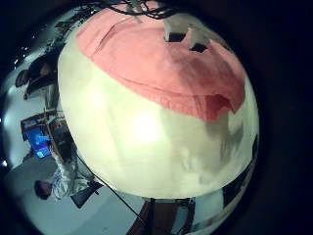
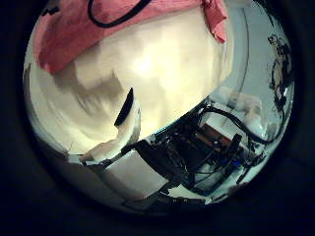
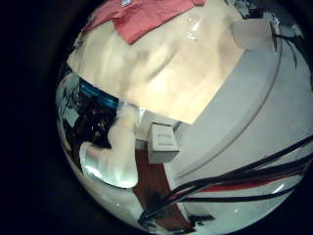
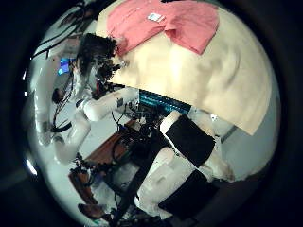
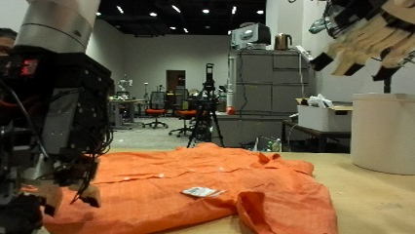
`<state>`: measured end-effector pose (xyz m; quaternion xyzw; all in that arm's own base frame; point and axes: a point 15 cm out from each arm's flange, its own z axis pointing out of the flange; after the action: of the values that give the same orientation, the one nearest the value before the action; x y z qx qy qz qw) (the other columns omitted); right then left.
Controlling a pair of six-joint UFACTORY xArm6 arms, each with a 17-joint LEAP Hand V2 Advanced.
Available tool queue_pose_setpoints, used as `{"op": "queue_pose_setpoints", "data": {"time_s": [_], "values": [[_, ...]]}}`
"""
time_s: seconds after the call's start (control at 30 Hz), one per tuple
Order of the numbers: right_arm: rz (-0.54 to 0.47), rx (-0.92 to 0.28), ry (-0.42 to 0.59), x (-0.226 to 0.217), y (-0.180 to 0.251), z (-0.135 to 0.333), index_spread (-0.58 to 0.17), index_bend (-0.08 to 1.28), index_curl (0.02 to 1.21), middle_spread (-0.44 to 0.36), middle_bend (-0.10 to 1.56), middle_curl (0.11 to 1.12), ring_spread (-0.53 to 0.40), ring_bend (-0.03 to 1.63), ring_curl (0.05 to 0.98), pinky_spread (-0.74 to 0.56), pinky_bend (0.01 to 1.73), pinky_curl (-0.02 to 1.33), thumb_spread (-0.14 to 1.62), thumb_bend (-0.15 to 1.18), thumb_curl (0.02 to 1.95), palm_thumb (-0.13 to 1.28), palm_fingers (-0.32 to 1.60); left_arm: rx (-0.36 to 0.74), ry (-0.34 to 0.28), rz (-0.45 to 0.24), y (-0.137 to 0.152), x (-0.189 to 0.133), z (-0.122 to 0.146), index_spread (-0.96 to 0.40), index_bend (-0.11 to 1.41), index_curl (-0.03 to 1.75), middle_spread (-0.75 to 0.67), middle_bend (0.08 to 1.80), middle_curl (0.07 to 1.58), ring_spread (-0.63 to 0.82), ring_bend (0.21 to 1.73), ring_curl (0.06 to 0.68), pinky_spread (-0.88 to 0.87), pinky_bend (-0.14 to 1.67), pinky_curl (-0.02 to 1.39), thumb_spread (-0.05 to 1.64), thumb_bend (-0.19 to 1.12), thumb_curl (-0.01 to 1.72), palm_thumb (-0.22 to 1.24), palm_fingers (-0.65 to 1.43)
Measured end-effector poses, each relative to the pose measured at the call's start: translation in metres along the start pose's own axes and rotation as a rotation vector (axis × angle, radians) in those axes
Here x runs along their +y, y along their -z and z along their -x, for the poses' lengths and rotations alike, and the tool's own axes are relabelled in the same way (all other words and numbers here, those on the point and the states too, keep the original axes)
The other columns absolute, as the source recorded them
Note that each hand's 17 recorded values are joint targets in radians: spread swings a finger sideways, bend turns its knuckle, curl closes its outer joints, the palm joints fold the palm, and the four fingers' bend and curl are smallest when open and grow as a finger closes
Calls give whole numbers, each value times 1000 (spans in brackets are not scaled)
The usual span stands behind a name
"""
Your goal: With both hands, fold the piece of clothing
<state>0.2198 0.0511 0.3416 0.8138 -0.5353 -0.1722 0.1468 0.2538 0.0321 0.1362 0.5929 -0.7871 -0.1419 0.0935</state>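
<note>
A pale wooden surface fronts a large dim hall with small ceiling lights, tall grey metal cabinets, red office chairs and a white cylindrical bin.

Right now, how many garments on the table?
1. A single orange shirt lies spread on the table, below the raised hands; a small white tag rests on it. Nothing else cloth-like shows, though the left hand blocks part of the table.

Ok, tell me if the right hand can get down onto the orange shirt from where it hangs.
Probably yes. The right hand hangs open, high above the table, and nothing stands between it and the orange shirt spread flat below.
</note>
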Motion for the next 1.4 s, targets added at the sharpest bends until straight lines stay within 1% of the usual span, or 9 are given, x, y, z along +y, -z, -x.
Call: {"op": "queue_pose_setpoints", "data": {"time_s": [0.2, 0.33, 0.4, 0.53, 0.77, 0.9, 1.13, 1.3, 1.4], "values": [[6, -2, 0, 3, 1, 0, -379, 191, 366, 45, 202, 349, 203, 190, 223, 319, 181, 249, 1411, -8, 206, 528, 258, -30, 20, 32, -7, -1, 7, -18, 318, 387, -86, 348, 421, 148, 492, 195, 180, 240, 270, 1041, -12, 329, 500, 433], [6, -1, -2, 3, 1, 0, -373, 201, 371, 40, 198, 349, 199, 190, 223, 318, 177, 245, 1408, -8, 205, 523, 267, -65, 39, 58, -10, -2, 15, -147, 353, 440, -263, 621, 519, -82, 510, 191, -57, 276, 268, 1026, 9, 358, 617, 772], [1, -4, -7, 3, 3, -1, -373, 201, 373, 39, 200, 351, 198, 189, 221, 318, 177, 243, 1405, -10, 204, 520, 272, -76, 44, 71, -10, -4, 18, -204, 358, 473, -322, 685, 565, -216, 600, 219, -210, 344, 282, 1021, 19, 386, 683, 907], [-7, -7, -12, 0, 7, -3, -371, 196, 377, 38, 207, 354, 195, 191, 221, 319, 175, 240, 1406, -9, 200, 513, 281, -76, 42, 72, -5, -8, 20, -314, 320, 535, -414, 773, 670, -409, 939, 359, -473, 588, 378, 1017, 27, 438, 780, 1173], [5, -10, -12, -8, 4, -5, -373, 192, 373, 26, 202, 354, 180, 210, 229, 299, 179, 236, 1408, -9, 197, 506, 315, -66, 21, 88, 11, -2, 17, -489, 456, 722, -502, 871, 812, -472, 1178, 484, -654, 901, 510, 989, 8, 539, 841, 1128], [-19, -9, -6, -24, 2, -8, -367, 165, 359, 4, 191, 345, 101, 314, 251, 207, 198, 236, 1409, -1, 203, 525, 418, -46, 0, 94, 19, -1, 14, -568, 476, 834, -529, 905, 881, -468, 1252, 519, -674, 989, 553, 985, -5, 591, 840, 1066], [-64, 14, 12, -63, -17, -15, -373, 143, 326, -77, 220, 362, -29, 408, 287, 63, 241, 256, 1284, 16, 263, 676, 412, -18, -32, 124, 30, 2, 9, -648, 423, 1021, -549, 944, 976, -457, 1313, 546, -680, 1062, 592, 991, -6, 668, 846, 994], [-53, 80, 75, -100, -50, -24, -363, 160, 315, -137, 213, 363, -32, 366, 279, 83, 249, 265, 1139, -13, 299, 734, 304, -20, -42, 130, 41, 2, 8, -686, 388, 1145, -555, 952, 1022, -455, 1338, 549, -683, 1079, 602, 998, -7, 708, 844, 963], [-14, 134, 96, -117, -75, -38, -354, 166, 312, -121, 207, 364, -16, 340, 270, 101, 256, 268, 1082, -19, 310, 749, 273, -21, -41, 129, 46, 2, 8, -700, 365, 1211, -557, 952, 1042, -452, 1349, 549, -678, 1083, 607, 1002, -8, 728, 841, 955]]}}
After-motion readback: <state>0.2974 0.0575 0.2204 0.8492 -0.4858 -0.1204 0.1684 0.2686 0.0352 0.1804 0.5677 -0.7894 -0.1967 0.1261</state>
